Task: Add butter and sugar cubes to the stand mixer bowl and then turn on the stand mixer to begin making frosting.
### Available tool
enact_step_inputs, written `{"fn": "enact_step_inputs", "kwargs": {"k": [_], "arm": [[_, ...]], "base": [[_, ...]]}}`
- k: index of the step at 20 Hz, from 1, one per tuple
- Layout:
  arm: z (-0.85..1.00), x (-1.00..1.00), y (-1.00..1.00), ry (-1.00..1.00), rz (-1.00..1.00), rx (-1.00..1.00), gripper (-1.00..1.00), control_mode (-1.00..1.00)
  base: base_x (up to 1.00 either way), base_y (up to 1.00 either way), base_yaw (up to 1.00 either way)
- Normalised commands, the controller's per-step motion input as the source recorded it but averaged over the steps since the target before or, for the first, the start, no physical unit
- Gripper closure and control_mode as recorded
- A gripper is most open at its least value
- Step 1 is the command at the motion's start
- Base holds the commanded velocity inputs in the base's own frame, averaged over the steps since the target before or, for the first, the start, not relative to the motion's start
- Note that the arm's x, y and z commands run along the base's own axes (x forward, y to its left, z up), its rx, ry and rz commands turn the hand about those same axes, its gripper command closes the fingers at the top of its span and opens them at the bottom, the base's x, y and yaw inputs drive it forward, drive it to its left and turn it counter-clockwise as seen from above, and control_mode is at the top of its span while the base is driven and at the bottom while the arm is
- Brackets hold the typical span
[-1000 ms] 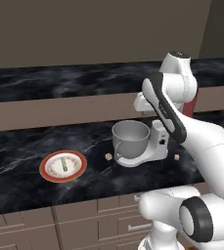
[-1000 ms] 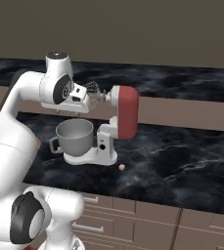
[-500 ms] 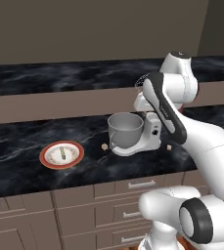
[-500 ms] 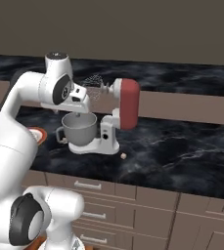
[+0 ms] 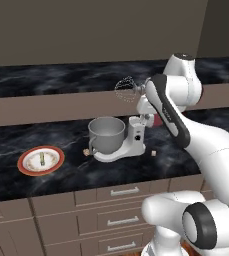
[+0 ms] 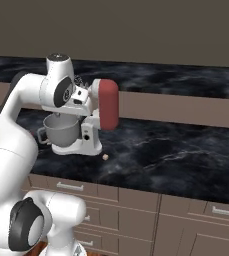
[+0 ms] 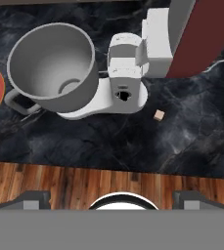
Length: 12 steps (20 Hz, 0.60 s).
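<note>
My gripper (image 7: 111, 197) spread wide and empty above the stand mixer (image 7: 128, 83), grey stand mixer bowl (image 7: 52, 63) on its base, two sugar cubes (image 7: 158, 115) on the black counter (image 7: 182, 141) beside it, butter (image 5: 42, 160) on the orange-rimmed plate (image 5: 53, 166).

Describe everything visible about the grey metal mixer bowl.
The round grey brushed-metal bowl sits upright on the flat white base of the white-bodied stand mixer with the dark red head, on the black marbled counter. It looks empty: its inside shows bare metal down to the bottom. A loop handle juts from its side, toward the orange-rimmed plate. The mixer head is tilted up, so the wire whisk hangs clear above the bowl. Nothing but the base touches it.
</note>
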Motion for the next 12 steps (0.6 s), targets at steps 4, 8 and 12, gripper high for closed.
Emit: {"fn": "enact_step_inputs", "kwargs": {"k": [4,8,12], "arm": [[0.0,0.0,0.0,0.0,0.0,0.0,-1.0,1.0],[0.0,0.0,0.0,0.0,0.0,0.0,-1.0,1.0],[0.0,0.0,0.0,0.01,0.0,0.0,-1.0,-1.0]], "base": [[0.0,-0.23,0.0],[0.0,-0.08,0.0],[0.0,0.0,0.0]]}}
